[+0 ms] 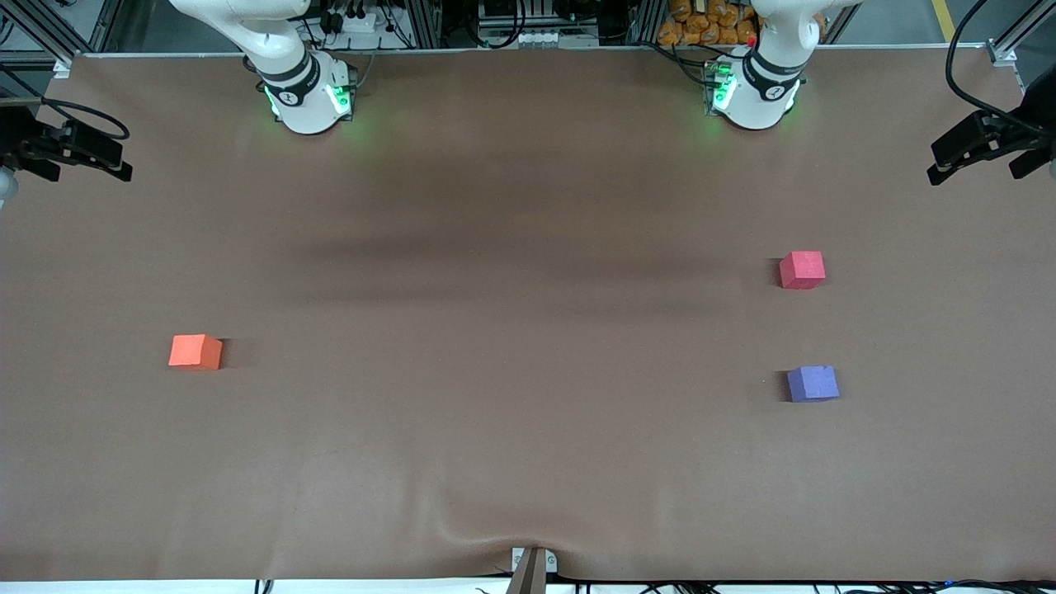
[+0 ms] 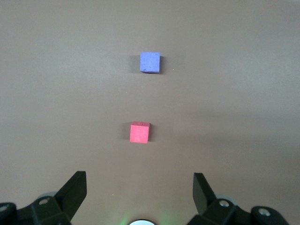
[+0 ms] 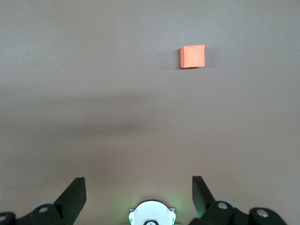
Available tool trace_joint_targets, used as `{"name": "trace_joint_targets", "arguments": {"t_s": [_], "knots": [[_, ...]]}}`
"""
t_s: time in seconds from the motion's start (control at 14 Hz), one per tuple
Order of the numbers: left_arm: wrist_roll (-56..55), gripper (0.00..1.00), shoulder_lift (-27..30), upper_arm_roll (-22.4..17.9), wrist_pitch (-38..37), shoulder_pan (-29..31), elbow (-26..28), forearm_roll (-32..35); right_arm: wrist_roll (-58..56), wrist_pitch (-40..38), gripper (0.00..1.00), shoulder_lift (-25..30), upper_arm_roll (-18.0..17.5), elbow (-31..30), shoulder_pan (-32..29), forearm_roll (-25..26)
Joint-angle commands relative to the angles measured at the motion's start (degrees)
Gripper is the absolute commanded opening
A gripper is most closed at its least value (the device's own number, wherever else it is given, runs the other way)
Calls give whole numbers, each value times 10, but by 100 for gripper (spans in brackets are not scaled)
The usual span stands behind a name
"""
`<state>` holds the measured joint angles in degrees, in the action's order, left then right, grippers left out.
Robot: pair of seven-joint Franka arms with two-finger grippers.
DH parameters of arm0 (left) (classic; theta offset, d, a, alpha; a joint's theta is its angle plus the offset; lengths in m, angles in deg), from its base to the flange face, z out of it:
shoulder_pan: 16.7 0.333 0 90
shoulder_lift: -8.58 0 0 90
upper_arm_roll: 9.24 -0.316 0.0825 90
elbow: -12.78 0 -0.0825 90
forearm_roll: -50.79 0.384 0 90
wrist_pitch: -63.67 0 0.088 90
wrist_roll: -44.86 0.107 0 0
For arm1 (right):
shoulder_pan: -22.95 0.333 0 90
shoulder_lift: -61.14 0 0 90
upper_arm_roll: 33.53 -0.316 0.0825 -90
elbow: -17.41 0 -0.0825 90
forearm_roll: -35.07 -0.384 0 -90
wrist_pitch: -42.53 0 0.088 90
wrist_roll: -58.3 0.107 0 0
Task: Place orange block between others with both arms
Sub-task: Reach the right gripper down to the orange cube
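Note:
The orange block (image 1: 195, 351) (image 3: 192, 56) lies alone on the brown table toward the right arm's end. The red-pink cube (image 1: 802, 270) (image 2: 139, 132) and the purple cube (image 1: 813, 384) (image 2: 150, 62) sit toward the left arm's end, the purple one nearer the front camera, with a gap between them. My left gripper (image 2: 139, 180) hangs open and empty high over the table by its own base, well short of the red-pink cube. My right gripper (image 3: 139, 183) is also open and empty, high over its base, far from the orange block. Both grippers show in the front view.
The green-lit bases (image 1: 309, 95) (image 1: 755, 91) stand along the table's top edge. My black grippers (image 1: 82, 153) (image 1: 982, 148) jut in at both ends. A metal bracket (image 1: 532, 565) and a wrinkle in the cover sit at the front edge.

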<state>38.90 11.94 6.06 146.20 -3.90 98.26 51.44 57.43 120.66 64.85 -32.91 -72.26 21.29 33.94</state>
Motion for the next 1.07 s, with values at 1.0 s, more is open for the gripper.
{"name": "trace_joint_targets", "arguments": {"t_s": [1.0], "knots": [[17, 100, -33, 6, -11, 1, -20, 3, -75, 137, 100, -182, 5, -2, -52, 20]]}}
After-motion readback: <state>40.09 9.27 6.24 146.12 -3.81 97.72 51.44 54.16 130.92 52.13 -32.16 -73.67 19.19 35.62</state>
